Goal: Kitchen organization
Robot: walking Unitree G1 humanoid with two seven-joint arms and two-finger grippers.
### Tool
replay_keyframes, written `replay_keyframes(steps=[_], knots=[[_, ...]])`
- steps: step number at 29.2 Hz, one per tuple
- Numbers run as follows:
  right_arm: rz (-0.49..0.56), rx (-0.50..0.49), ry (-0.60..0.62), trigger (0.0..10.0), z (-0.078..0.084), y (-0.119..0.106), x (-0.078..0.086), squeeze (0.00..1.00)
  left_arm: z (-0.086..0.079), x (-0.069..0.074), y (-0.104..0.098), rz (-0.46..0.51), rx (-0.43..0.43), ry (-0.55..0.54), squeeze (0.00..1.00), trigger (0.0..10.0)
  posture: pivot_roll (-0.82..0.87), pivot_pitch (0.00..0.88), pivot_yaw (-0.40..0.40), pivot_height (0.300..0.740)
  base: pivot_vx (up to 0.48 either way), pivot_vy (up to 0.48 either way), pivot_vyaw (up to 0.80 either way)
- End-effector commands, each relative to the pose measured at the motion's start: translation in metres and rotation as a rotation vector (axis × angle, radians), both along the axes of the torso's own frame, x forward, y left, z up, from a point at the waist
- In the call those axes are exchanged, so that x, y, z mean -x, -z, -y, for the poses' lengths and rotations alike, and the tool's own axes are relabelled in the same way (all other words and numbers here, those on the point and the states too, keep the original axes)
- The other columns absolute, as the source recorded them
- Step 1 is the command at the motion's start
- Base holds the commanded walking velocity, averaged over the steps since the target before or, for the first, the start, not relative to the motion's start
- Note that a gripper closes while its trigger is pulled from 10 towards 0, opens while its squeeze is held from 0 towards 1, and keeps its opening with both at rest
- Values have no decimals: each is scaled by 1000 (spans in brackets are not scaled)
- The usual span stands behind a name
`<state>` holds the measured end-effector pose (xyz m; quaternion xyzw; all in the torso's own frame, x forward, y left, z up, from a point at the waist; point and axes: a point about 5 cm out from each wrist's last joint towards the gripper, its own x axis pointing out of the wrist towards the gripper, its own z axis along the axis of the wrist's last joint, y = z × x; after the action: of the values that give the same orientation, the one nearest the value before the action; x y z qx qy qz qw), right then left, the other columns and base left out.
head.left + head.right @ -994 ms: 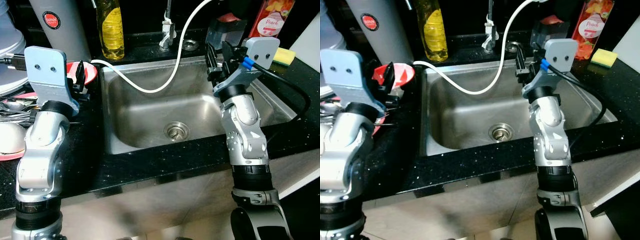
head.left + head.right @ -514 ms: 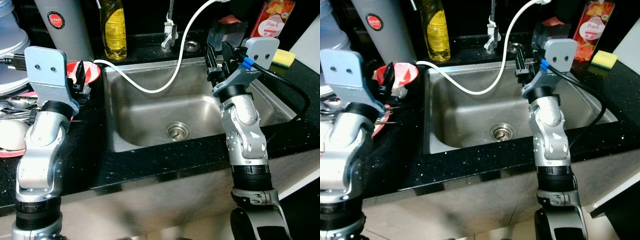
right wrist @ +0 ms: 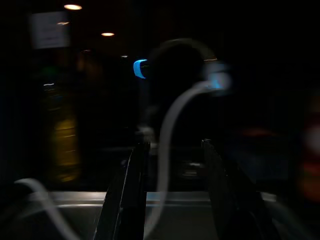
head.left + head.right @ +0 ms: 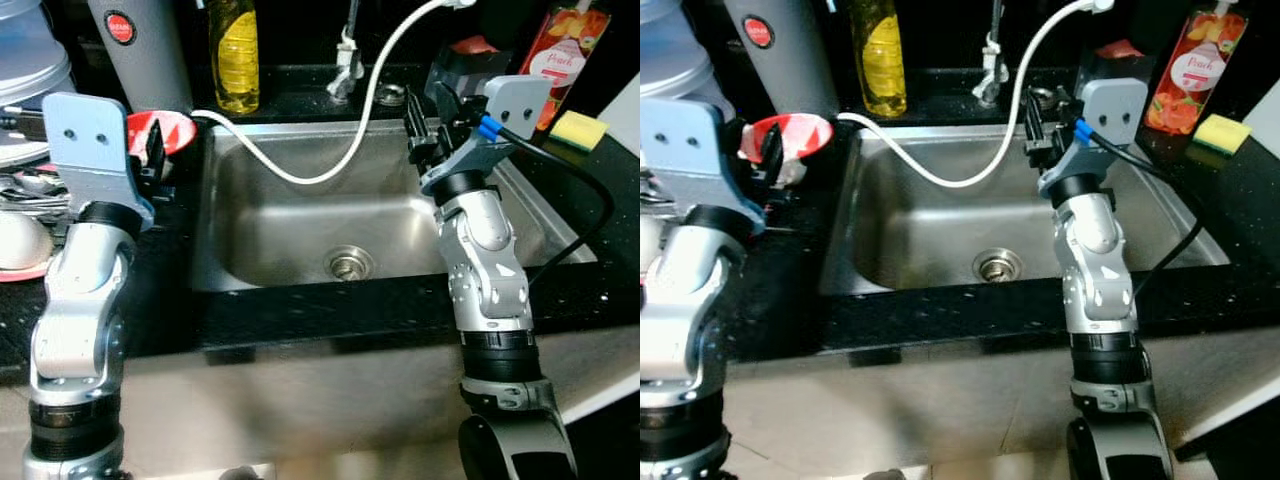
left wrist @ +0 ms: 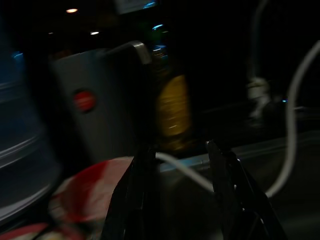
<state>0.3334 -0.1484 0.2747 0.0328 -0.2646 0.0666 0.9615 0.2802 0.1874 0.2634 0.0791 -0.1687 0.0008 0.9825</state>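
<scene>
Here my left pincer (image 5: 175,165) hovers open, empty, by the red bowl (image 4: 170,130); right pincer (image 3: 170,165) open over the sink (image 4: 300,220), ready.

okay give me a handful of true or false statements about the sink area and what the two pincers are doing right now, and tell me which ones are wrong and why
1. The steel sink holds a stack of dishes. False: its basin is bare apart from the drain and a white hose looping over it.
2. The yellow dish soap bottle stands behind the sink. True.
3. The right pincer is shut on the hose. False: its fingers are apart and hold nothing.
4. The left pincer is open, near a red bowl on the counter. True.
5. A yellow sponge lies on the counter to the right of the sink. True.
</scene>
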Motion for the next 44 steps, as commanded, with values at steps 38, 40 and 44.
replay_keyframes(steps=[38,40,44], knots=[[-104,12,-111,10000,-33,11,-15,0,-65,1,34,-404,-191,-384,43,10000,99,0,11,740,0,0,0],[-100,7,-125,10000,-38,9,-17,0,-66,-11,25,-384,-165,-375,0,10000,103,0,11,740,0,0,0],[-84,3,-145,10000,-45,5,-18,0,-64,-32,10,-373,-74,-283,0,10000,98,0,17,740,0,0,0]])
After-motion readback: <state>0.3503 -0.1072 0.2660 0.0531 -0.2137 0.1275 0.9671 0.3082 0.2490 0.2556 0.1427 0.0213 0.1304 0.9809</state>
